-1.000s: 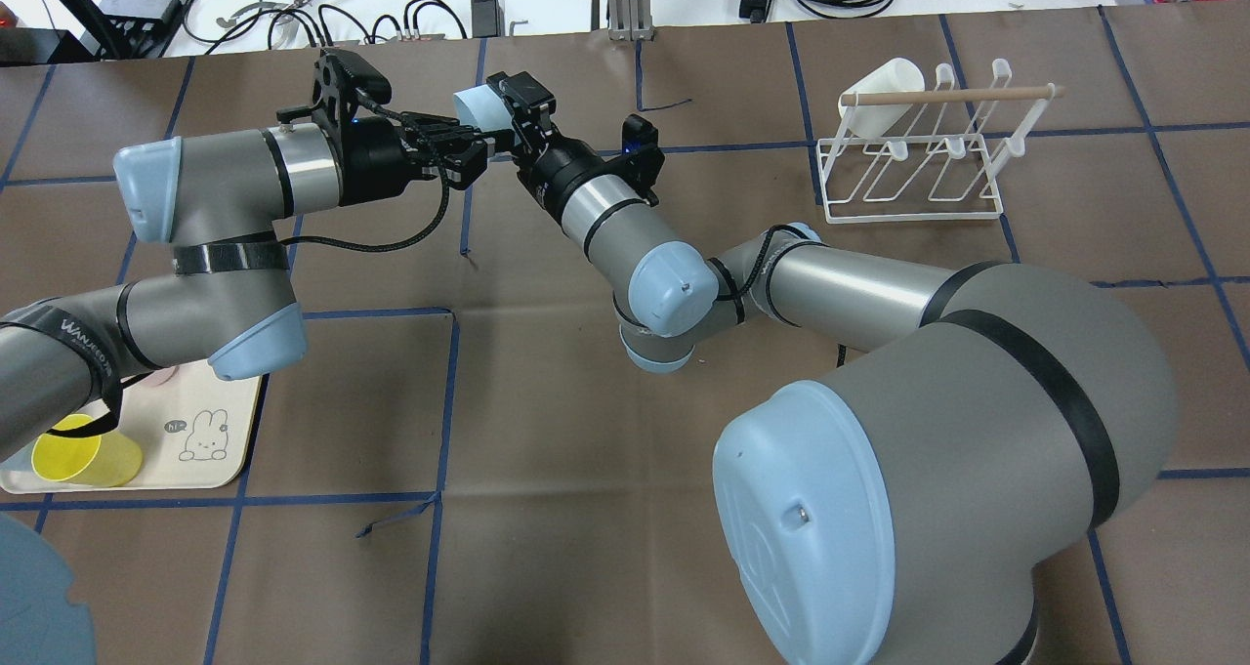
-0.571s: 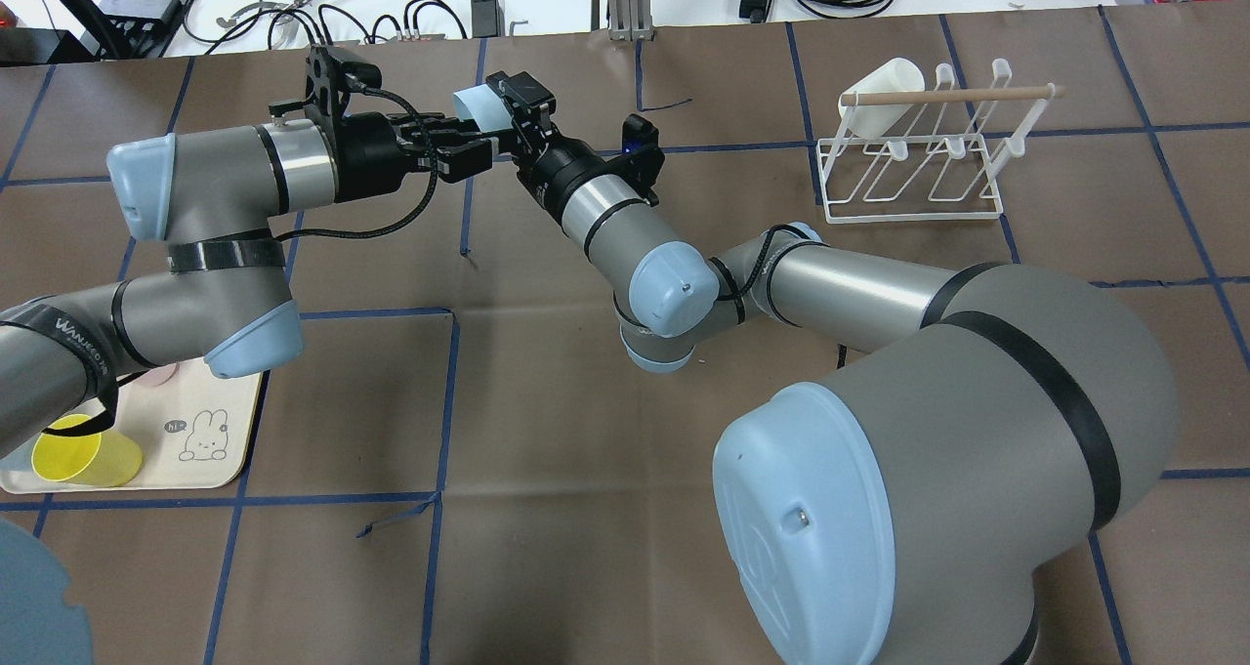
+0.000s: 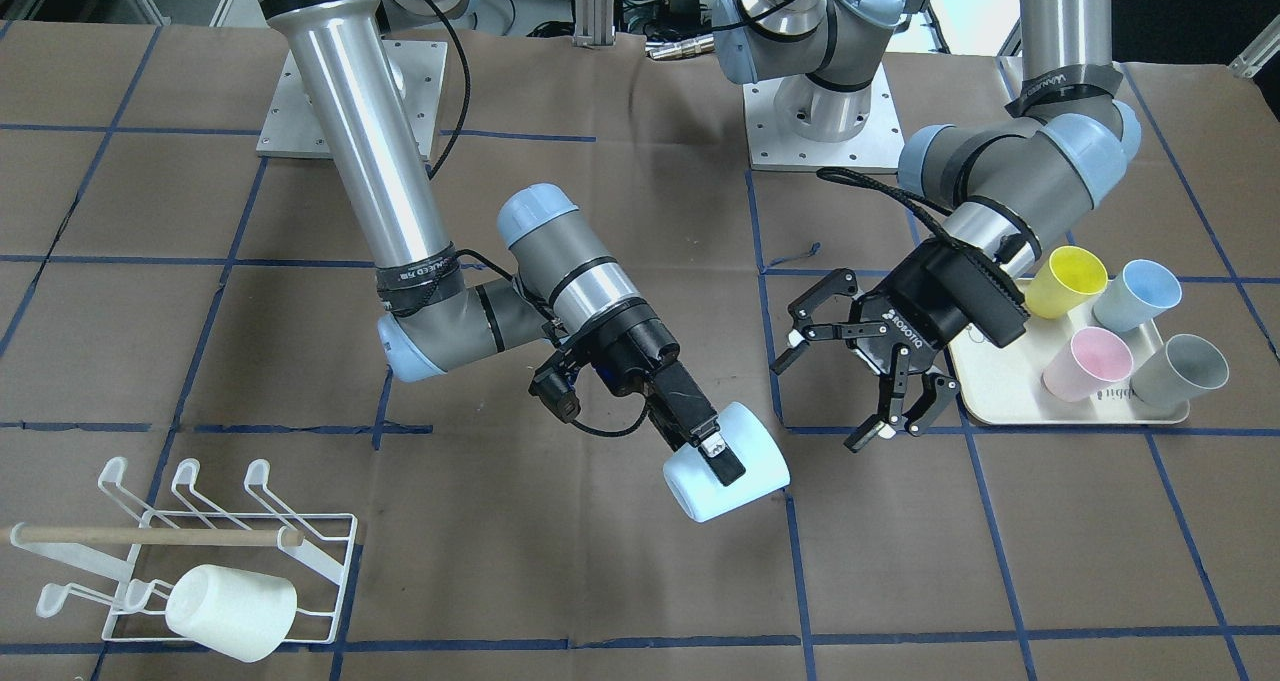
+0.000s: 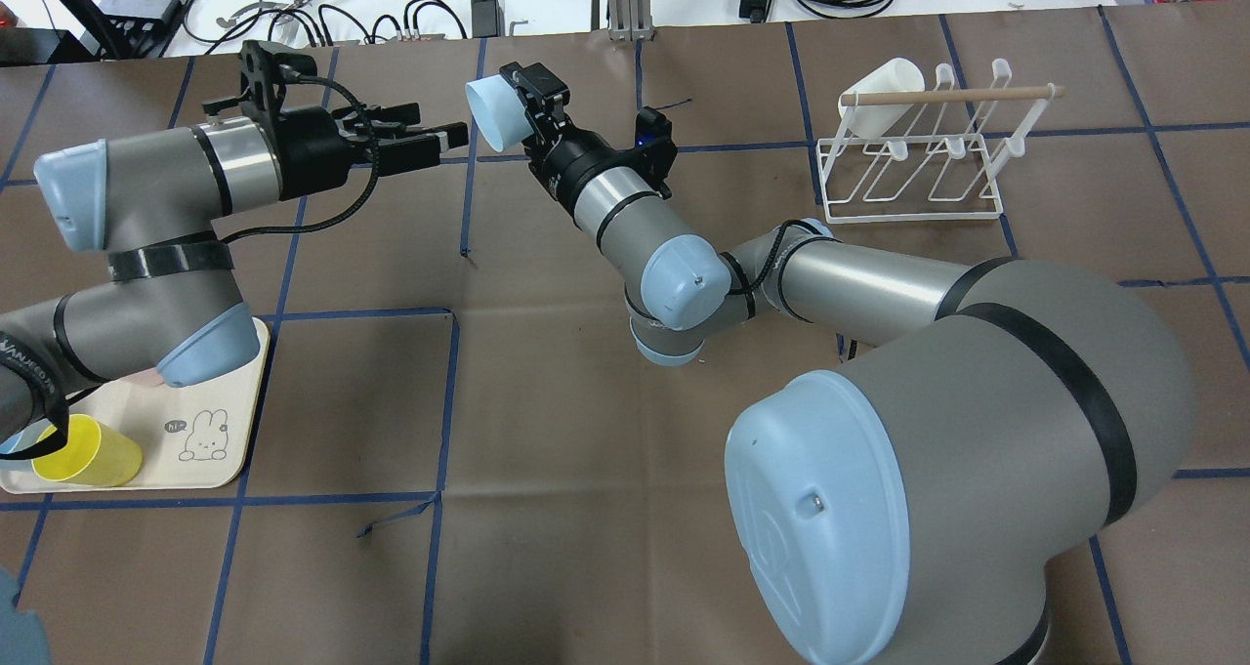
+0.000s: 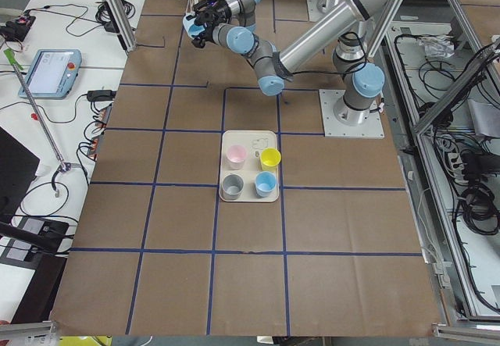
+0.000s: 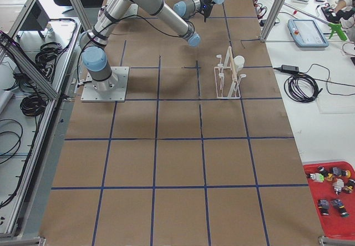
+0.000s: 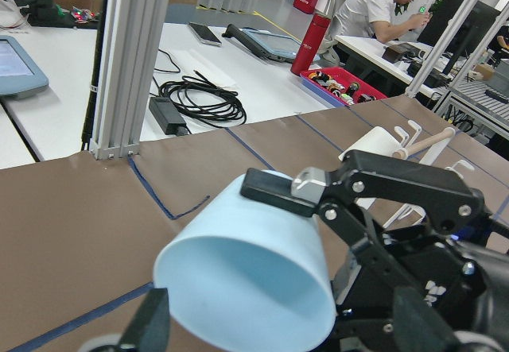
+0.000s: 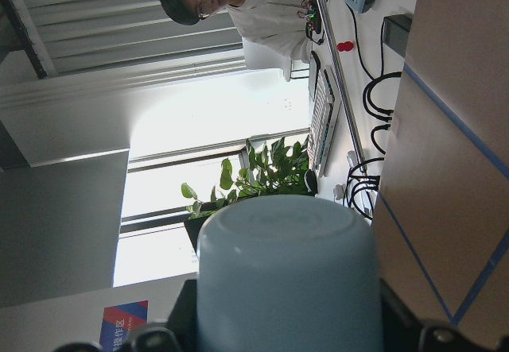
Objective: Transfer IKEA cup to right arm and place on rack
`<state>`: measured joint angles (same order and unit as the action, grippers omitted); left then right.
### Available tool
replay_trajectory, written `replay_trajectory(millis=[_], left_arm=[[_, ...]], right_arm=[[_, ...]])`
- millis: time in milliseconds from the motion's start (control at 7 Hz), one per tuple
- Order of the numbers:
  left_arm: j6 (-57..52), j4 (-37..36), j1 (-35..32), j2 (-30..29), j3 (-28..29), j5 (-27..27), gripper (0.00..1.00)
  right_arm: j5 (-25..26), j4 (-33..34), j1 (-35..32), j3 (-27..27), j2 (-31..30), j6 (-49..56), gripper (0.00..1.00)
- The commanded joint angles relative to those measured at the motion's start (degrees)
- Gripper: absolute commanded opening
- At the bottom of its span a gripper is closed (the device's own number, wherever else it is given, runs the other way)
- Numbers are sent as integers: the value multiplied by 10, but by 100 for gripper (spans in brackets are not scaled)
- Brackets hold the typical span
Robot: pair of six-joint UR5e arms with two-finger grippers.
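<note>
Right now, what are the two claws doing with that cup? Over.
Right claw shut on pale blue cup, held in the air. Left claw open, apart from it. Rack holds one white cup, room left.

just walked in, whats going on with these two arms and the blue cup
The right gripper has its jaws shut on a pale blue cup, held in the air over the table. The left gripper hangs nearby with jaws open, clear of the cup, so the hand-over looks done. The rack, with one white cup on it, is where the held cup goes next. A yellow cup, a pink cup, a grey cup and a second blue cup sit on the tray.
</note>
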<state>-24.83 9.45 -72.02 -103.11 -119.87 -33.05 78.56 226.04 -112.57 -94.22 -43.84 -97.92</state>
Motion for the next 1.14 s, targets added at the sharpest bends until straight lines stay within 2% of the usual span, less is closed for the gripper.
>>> replay_trajectory(millis=[0,143,286,429,571,857,1000], left_arm=[[0,15,59,37,-37,-1,99],[2,35,64,41,-31,-14,100],[19,83,58,56,-6,-100,99],[108,143,47,59,50,-131,99],[135,239,17,58,114,-181,99],[216,468,-67,42,256,-358,100],[273,561,-100,19,319,-414,100]], right_arm=[[-30,3,29,-5,-5,6,36],[-53,6,44,-6,-7,9,29],[-55,19,59,-10,-10,9,26],[-58,39,81,-34,-22,28,25],[-79,43,108,-67,-50,133,22],[-79,42,147,-118,-93,353,22],[-79,40,154,-128,-99,413,17]])
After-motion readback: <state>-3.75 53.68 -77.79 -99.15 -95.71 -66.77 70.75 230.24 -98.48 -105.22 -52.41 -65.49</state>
